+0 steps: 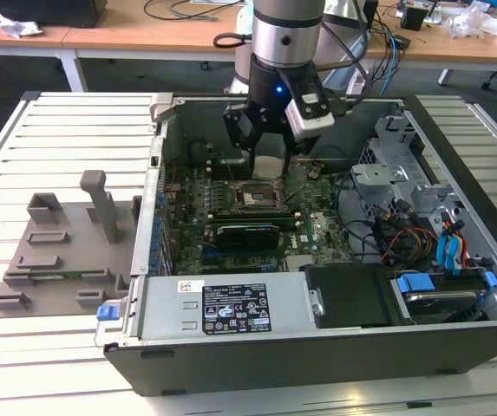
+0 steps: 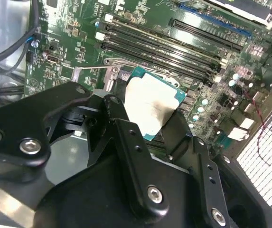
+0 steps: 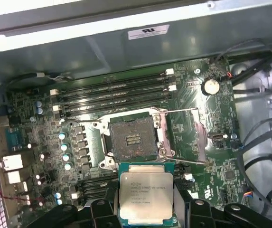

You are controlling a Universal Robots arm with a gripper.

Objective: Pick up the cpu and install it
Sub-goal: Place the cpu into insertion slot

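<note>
Gripper [image 1: 270, 163]: clamped on the cpu [image 3: 146, 195] by its edges.
Cpu: held above the board [image 3: 192, 90], near the socket [image 3: 133, 139].
Socket: seen open.

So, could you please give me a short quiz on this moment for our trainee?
1. True or false: the cpu already sits in the socket.
2. The fingers hold: A a memory stick, B the cpu, C nothing?
3. In the exterior view, on which side of the computer case lies the grey fixture tray?
Key: 1 false; 2 B; 3 the exterior view's left.
</note>
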